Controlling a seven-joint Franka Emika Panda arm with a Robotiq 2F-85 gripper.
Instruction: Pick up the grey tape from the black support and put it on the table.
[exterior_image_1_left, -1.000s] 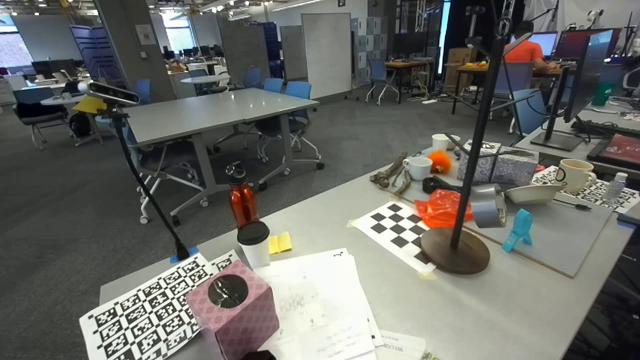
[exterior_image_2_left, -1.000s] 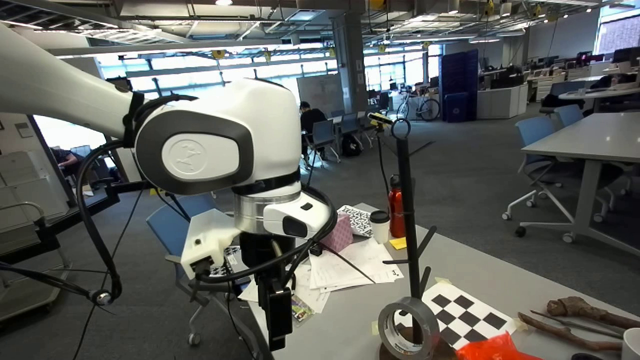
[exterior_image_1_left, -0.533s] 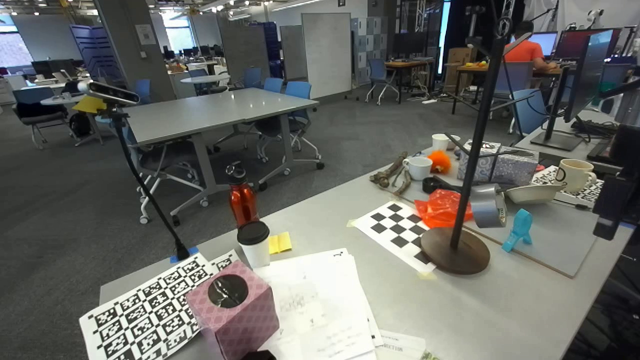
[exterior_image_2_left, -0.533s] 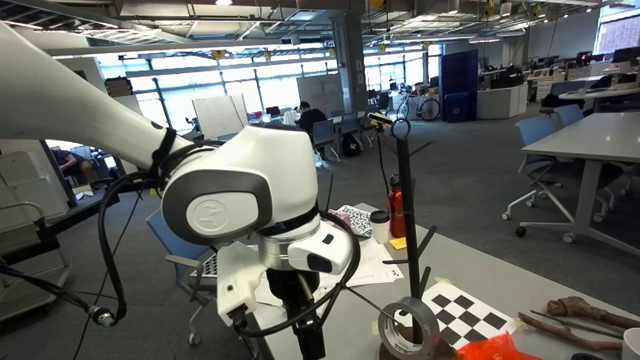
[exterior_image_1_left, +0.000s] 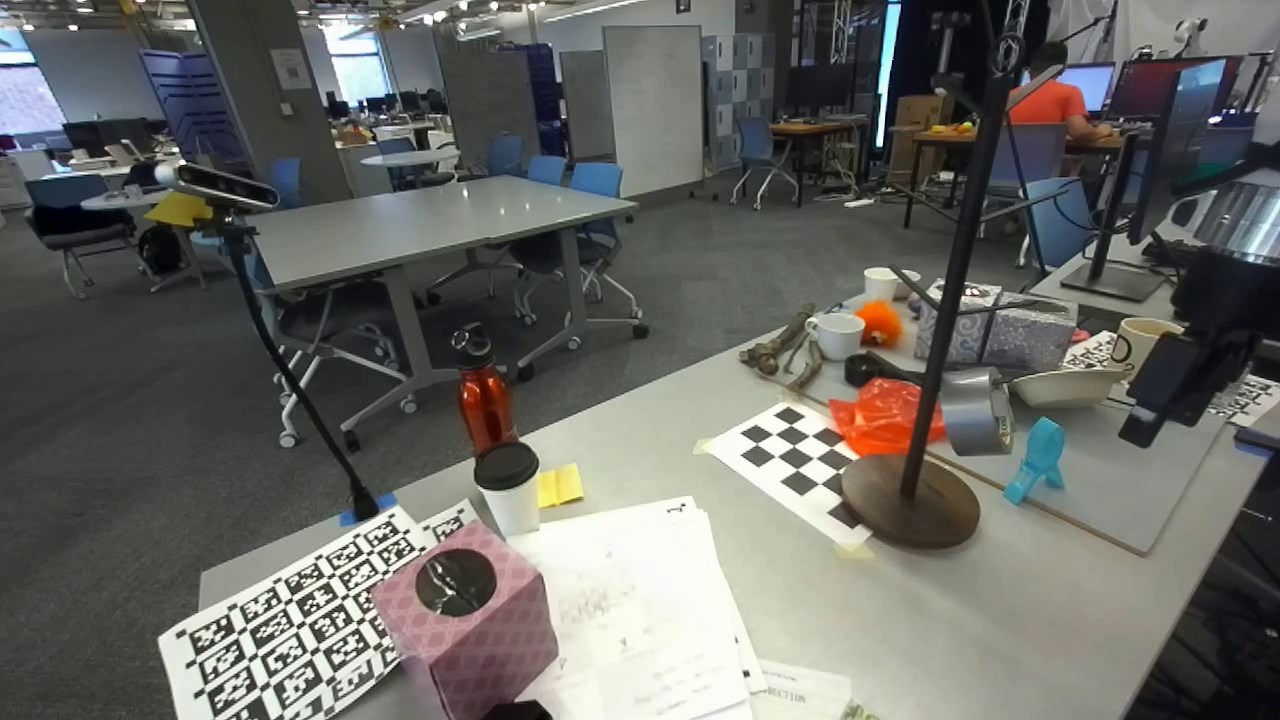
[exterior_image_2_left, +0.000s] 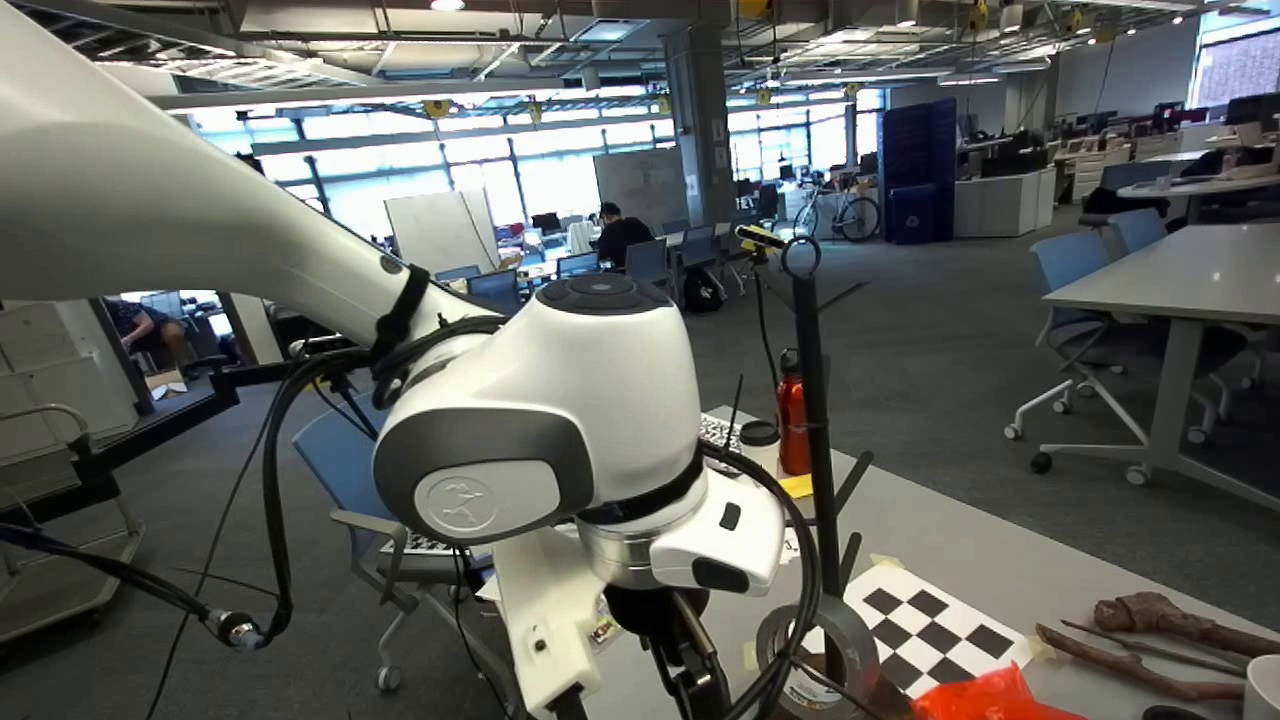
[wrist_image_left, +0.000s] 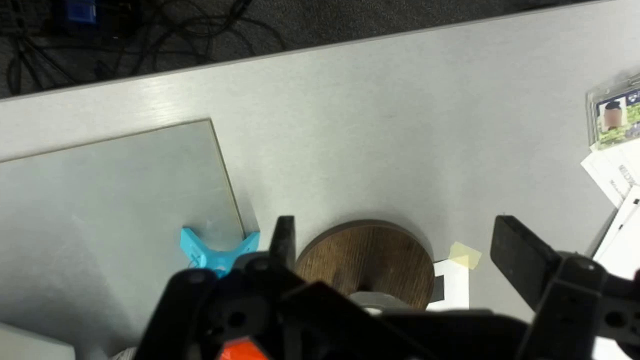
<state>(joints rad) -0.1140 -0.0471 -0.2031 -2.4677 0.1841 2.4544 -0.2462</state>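
Pale-grey tabletop (exterior_image_1_left: 1000, 620) is overhung by black two-fingered gripper (wrist_image_left: 395, 236), wide-jawed, empty; grey tape ring (exterior_image_1_left: 972, 412) should be straddled squarely, upright black pole (exterior_image_1_left: 961, 255) avoided.

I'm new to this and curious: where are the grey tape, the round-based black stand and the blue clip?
Grey tape (exterior_image_1_left: 967, 415), in an exterior view: the roll's outer band.
Black stand (exterior_image_1_left: 958, 260), in an exterior view: its pole.
Blue clip (exterior_image_1_left: 1040, 460), in an exterior view: its body.
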